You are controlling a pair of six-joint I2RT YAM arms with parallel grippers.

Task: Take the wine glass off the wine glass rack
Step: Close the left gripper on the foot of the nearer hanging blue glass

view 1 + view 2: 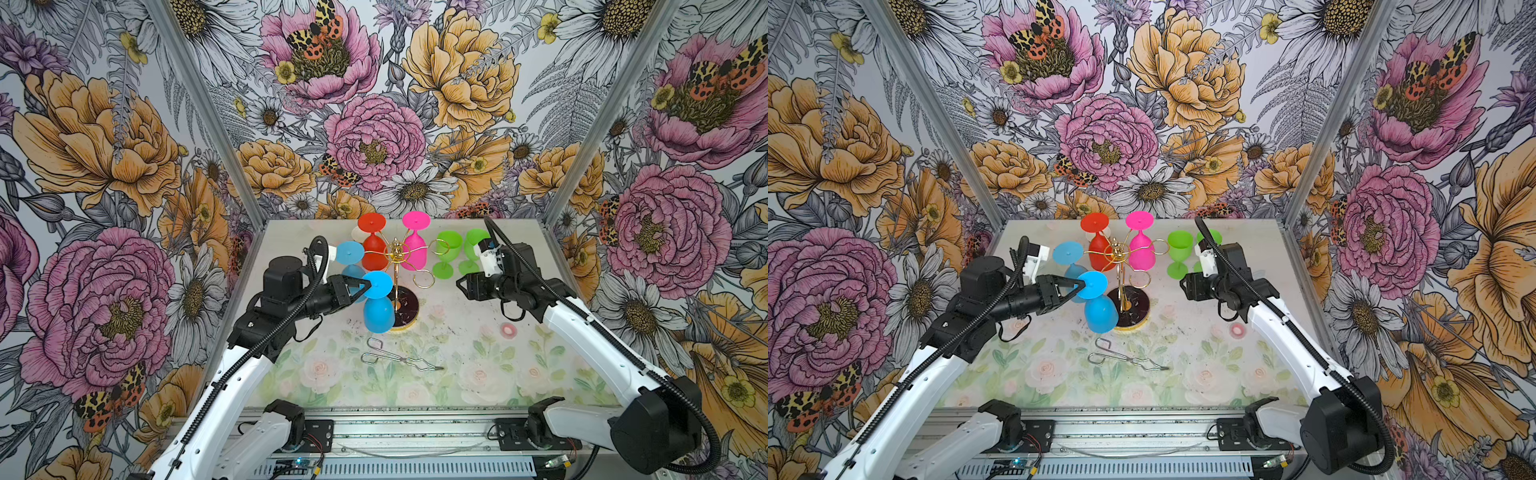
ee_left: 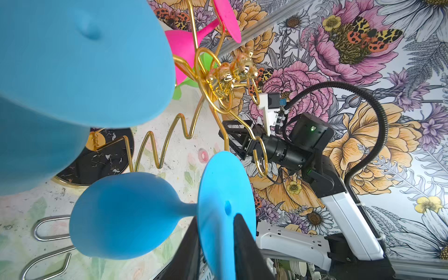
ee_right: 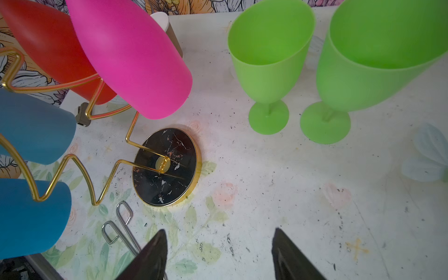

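The gold wire wine glass rack [image 1: 395,266] [image 1: 1120,270] stands mid-table on its round black base [image 3: 167,167]. Several glasses hang upside down from its arms. The nearest is a blue wine glass [image 1: 378,313] [image 1: 1100,313] [image 2: 126,215], bowl down and foot disc up. My left gripper [image 1: 368,286] [image 1: 1082,284] [image 2: 217,218] reaches in from the left, and its two black fingers are closing on the edge of that foot disc, one on each face. My right gripper [image 1: 459,284] [image 1: 1182,284] [image 3: 219,231] hovers open to the right of the rack, holding nothing.
A second blue glass [image 1: 350,253], a red one [image 1: 374,249] and a pink one [image 1: 414,249] also hang on the rack. Two green glasses [image 1: 446,253] [image 3: 269,60] stand upright at the back right. Steel wire tongs [image 1: 399,357] lie in front of the rack; a small pink ring [image 1: 507,330] lies right.
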